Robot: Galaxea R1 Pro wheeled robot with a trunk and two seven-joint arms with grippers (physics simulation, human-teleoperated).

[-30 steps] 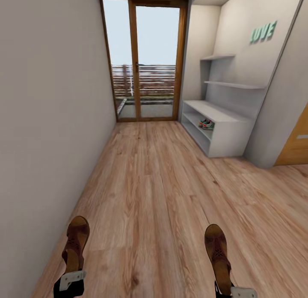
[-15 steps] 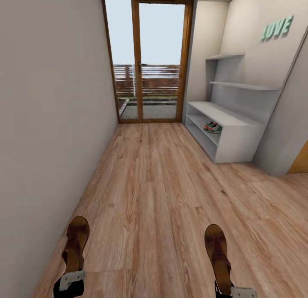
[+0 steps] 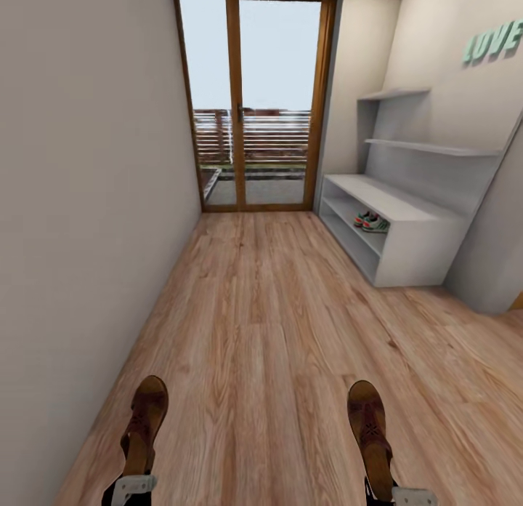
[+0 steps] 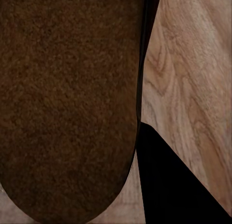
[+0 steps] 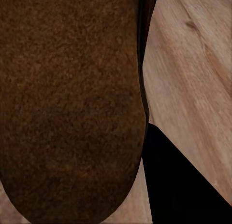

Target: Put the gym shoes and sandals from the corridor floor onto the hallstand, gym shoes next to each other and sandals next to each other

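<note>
Head view: you carry one sandal in each tool down the corridor.
Your left tool (image 3: 133,486) grips the left sandal (image 3: 145,424), which has shifted inward; your right tool (image 3: 404,497) holds the right sandal (image 3: 370,427). The view has swung left and nearer. Both gym shoes (image 3: 372,222) sit together on the hallstand (image 3: 418,251)'s lower tier. Green letters (image 3: 494,43) read "LUVE", cropped.

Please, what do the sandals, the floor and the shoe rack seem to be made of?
Left sandal and right sandal: probably leather or suede; brown, matt, with a grainy sole in the wrist views. Floor: wood or wood-look planks, with grain and knots, slight sheen. Shoe rack: smooth pale grey boards, perhaps painted wood or laminate; the render leaves this open.
</note>
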